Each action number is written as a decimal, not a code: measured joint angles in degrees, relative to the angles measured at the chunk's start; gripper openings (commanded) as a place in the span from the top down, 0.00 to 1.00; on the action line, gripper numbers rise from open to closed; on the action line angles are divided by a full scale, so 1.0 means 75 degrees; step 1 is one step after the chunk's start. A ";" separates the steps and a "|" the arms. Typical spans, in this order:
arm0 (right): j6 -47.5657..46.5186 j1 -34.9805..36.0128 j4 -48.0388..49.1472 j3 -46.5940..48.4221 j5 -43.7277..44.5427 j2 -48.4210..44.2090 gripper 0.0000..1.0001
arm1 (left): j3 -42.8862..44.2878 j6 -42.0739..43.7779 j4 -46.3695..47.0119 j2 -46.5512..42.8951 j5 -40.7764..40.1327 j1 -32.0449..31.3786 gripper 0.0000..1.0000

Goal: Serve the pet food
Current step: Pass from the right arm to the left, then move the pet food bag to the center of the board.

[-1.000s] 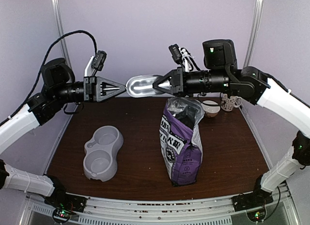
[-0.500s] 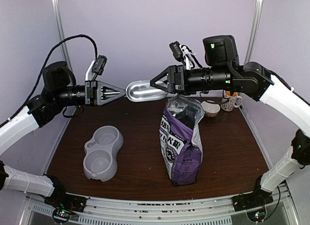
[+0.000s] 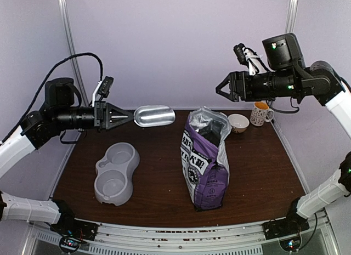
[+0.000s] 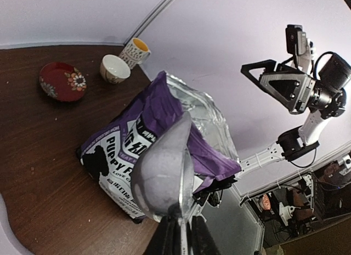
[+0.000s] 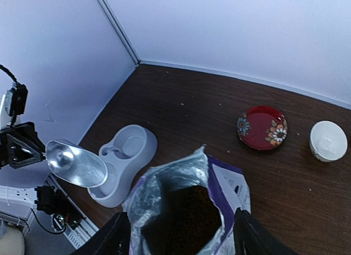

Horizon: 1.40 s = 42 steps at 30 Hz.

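My left gripper (image 3: 130,117) is shut on the handle of a metal scoop (image 3: 154,115), held level in the air above the table's back left. In the right wrist view the scoop (image 5: 75,164) shows a shiny, bare hollow. The purple bag (image 3: 205,162) stands upright mid-table with its top open. Dark brown pet food (image 5: 186,216) fills its mouth. My right gripper (image 3: 219,89) hangs open and holds nothing, high above the bag and to the right of it, well apart from the scoop. A grey double pet bowl (image 3: 116,173) sits at front left, with nothing in its wells.
A white bowl (image 3: 238,122) and a patterned mug (image 3: 260,113) stand at the back right. A red flowered plate (image 5: 262,127) lies on the table behind the bag. A purple wall closes the back, with metal posts at both sides.
My right gripper has opened, let go of the scoop's bowl end and drawn back to the right. My left gripper keeps the scoop and has drifted slightly left and lower.
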 measured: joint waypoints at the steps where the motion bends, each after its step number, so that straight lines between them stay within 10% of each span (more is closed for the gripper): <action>1: -0.0020 -0.0055 -0.0192 -0.0052 0.0122 -0.0082 0.35 | 0.0000 -0.0055 -0.0160 -0.0006 -0.0099 0.0000 1.00; 20: 0.0017 -0.0157 -0.1824 -0.0530 0.0452 0.0883 0.52 | 0.0006 -0.0361 -0.1177 -0.0227 -0.0836 0.0000 1.00; 28: 0.0189 -0.0157 -0.1993 -0.0822 0.0539 0.1040 1.00 | 0.0006 -0.0274 -0.1486 -0.0431 -0.1067 0.0000 1.00; 42: -0.0003 -0.0866 -0.3290 0.0662 0.0796 0.1836 1.00 | -0.0006 0.0230 -0.2002 -0.0402 -0.1530 0.0000 1.00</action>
